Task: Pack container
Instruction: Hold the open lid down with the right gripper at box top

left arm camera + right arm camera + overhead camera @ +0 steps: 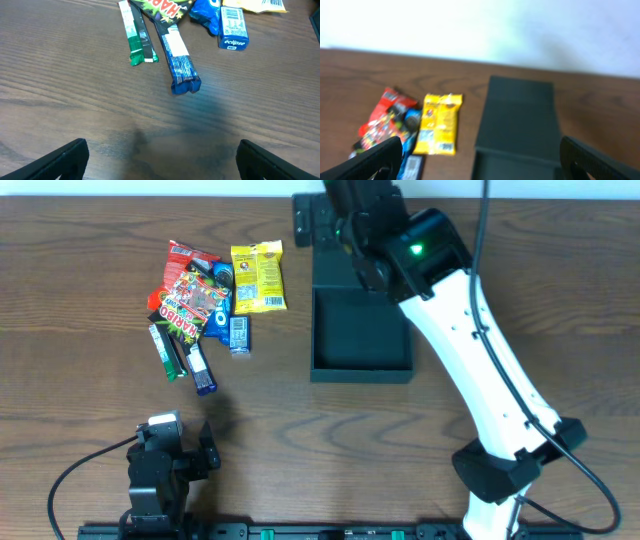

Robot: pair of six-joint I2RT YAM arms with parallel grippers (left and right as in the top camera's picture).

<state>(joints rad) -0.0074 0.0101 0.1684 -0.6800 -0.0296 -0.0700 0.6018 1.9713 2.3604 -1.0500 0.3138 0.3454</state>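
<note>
Dark teal container (361, 330), yellow packet (258, 277)

A robot test bench in a plain lab or office room, as far as I can judge.

I work at a brown wood-grain table (80, 330) that ends at a bare white wall (470, 25). A black rail (300, 532) runs along the near edge by my arm bases. Black cables (485, 200) trail across my white right arm (480, 350) and loop over the tabletop. A small heap of snack packets (205, 295) lies beside a dark container (360, 340), laid out like test props.
</note>
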